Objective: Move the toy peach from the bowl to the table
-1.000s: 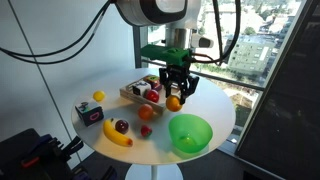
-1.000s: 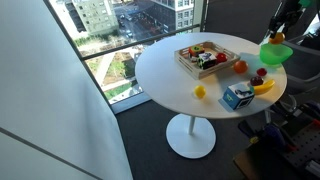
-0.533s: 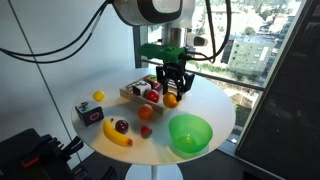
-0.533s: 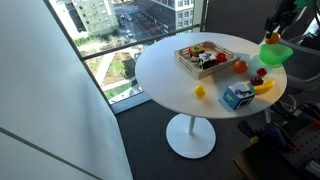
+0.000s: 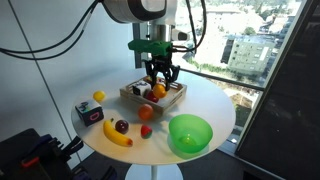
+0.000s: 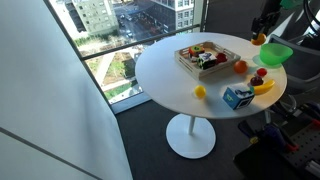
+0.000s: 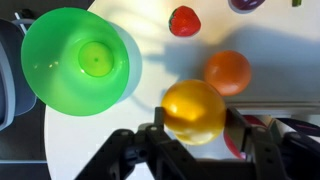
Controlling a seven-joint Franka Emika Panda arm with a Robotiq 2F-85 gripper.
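White table below; toy peach in pincer, bowl apart

The robot arm comes in from the top of an exterior view, with its wrist pointing straight down. The gripper hangs in mid-air. In the wrist view, its two dark fingers press against opposite sides of the toy peach, holding it off any surface.

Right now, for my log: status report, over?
Gripper shut on peach. Peach out of bowl, held over table. Bowl empty. Red fruit close below; mind it when setting down.
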